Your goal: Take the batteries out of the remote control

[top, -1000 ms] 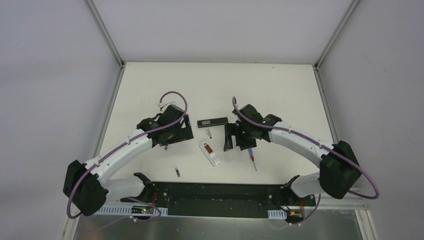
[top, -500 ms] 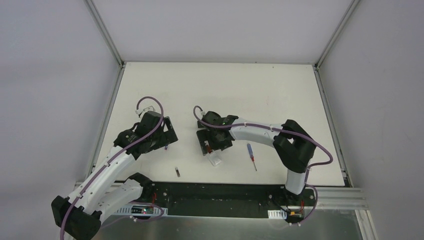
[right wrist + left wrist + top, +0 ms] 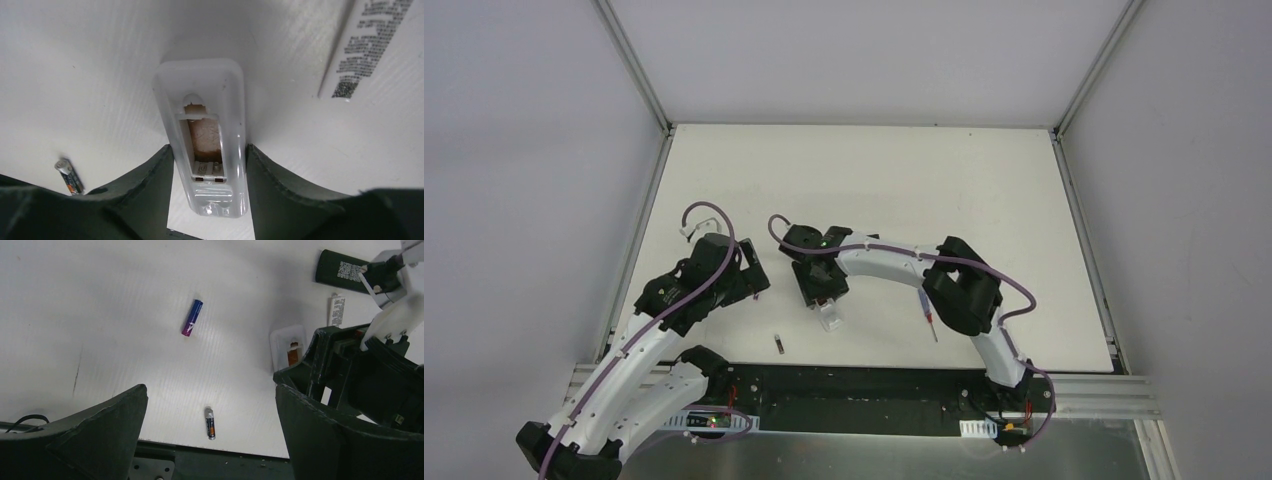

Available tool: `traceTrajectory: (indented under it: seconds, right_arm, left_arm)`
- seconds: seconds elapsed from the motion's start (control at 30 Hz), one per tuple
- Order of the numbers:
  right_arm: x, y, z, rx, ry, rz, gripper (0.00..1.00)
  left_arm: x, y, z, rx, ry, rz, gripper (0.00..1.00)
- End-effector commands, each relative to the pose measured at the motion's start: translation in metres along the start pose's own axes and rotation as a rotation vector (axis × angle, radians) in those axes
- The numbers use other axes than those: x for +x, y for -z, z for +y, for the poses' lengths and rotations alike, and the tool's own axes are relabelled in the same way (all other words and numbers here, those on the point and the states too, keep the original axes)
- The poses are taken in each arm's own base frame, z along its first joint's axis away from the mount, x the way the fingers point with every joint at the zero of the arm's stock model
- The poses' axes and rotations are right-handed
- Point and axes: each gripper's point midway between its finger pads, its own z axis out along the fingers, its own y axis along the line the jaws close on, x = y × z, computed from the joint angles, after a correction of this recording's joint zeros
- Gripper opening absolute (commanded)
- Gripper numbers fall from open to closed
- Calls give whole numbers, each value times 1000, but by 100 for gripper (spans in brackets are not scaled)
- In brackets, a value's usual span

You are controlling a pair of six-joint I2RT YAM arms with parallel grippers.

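Light falls even and diffuse from above, and the white worktop (image 3: pixel 984 190) reads bright with no hard glare in the top view. Shadows there are soft and short, pooling just under the left tool (image 3: pixel 746 278) and the right tool (image 3: pixel 827 300). In the left wrist view the worktop darkens toward the corners (a plain vignette), brighter ahead of the tool; the near fingers (image 3: pixel 95 435) look dim and soft. The right wrist view is very close: the white remote (image 3: pixel 210 150) between the fingers is fairly sharp, its plastic shining pale, with a grey shadow fanning out beyond it, while the finger edges blur.
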Motion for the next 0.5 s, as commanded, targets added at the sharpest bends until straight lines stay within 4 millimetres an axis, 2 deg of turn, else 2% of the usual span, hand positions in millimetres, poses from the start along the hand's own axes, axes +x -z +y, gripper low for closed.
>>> traceTrajectory:
  seconds: [0.0, 0.13, 0.27, 0.37, 0.47]
  right_arm:
    - [-33, -2, 25, -15, -33, -65, 34]
    - [-57, -7, 35, -24, -95, -82, 34]
    - [-66, -16, 33, -31, -153, -73, 35]
    - [-83, -15, 42, -83, -183, -99, 36]
    - [-95, -10, 53, -118, -190, -109, 42]
  left_arm:
    - [-1, 2, 15, -60, -21, -11, 99]
    - [-2, 4, 14, -58, -12, -15, 99]
    - [-1, 5, 13, -51, 0, -10, 99]
    - [1, 4, 15, -55, 17, -10, 99]
    - [1, 4, 15, -54, 21, -14, 99]
